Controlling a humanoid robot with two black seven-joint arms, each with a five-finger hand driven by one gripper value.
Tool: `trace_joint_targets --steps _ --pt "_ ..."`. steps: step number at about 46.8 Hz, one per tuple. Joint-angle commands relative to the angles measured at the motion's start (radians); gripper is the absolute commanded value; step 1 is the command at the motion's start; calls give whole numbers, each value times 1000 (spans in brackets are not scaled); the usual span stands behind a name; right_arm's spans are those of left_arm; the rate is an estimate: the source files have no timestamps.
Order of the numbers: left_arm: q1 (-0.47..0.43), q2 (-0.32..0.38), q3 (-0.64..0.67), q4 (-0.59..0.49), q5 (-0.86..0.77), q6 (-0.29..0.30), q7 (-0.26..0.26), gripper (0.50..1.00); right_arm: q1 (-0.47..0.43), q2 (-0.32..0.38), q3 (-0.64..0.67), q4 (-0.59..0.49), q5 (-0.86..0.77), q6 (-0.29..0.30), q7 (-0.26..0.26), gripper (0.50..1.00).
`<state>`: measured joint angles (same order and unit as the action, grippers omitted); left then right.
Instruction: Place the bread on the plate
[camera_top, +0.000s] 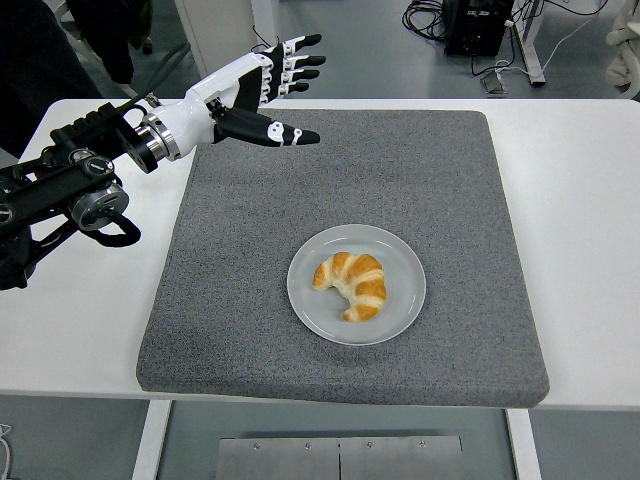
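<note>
A glossy grey floor (360, 50) is stretching beyond the white rectangular table (585, 200). Black cables (430, 18) are trailing beside a black box (478, 25), and a white post (266, 45) is standing behind the table's far edge.

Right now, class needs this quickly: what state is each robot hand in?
Left hand: open, fingers spread, holding nothing.
Right hand: not in view.
</note>
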<state>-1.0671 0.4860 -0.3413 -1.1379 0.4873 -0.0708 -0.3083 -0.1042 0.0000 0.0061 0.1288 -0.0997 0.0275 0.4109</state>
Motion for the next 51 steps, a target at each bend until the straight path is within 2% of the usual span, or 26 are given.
trace_joint_targets --steps 1,12,32,37,51 --pt "12 -32 -25 65 -70 8 -2 963 0 0 0 0 0 0 0 1000" --pt "21 -155 -61 289 -213 9 -9 963 0 0 0 0 0 0 0 1000" --pt "95 -268 -274 478 -326 8 -11 963 0 0 0 0 0 0 0 1000" --pt "99 -293 -295 530 -389 0 -8 963 0 0 0 0 0 0 0 1000" --pt "98 -333 -347 592 -463 -1 -8 963 0 0 0 2 0 0 0 1000"
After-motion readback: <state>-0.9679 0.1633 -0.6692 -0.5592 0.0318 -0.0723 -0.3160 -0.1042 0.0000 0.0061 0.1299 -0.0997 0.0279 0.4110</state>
